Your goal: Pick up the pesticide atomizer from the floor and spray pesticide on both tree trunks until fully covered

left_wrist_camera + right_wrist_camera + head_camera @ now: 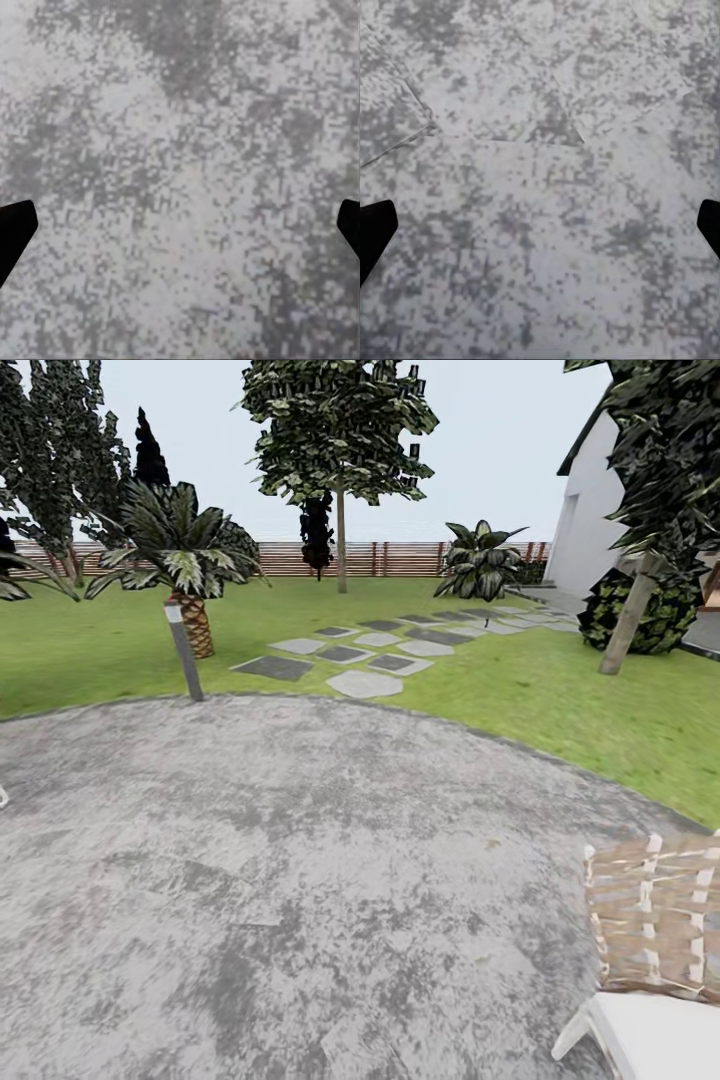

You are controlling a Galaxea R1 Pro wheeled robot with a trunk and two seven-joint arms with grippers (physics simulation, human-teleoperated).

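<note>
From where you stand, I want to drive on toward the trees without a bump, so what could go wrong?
1. The chair sits close at the right; a turn that way might clip it.
2. The post stands at the paving's edge, near the path to the lawn.
3. The right tree's trunk leans, so spray may miss parts of it. Both grippers, left and right, are open and empty.

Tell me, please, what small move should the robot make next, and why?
Probably roll forward toward the lawn and scan the grass. Both wrist views show open jaws over mottled grey paving, holding nothing, and I cannot see any atomizer here.
</note>
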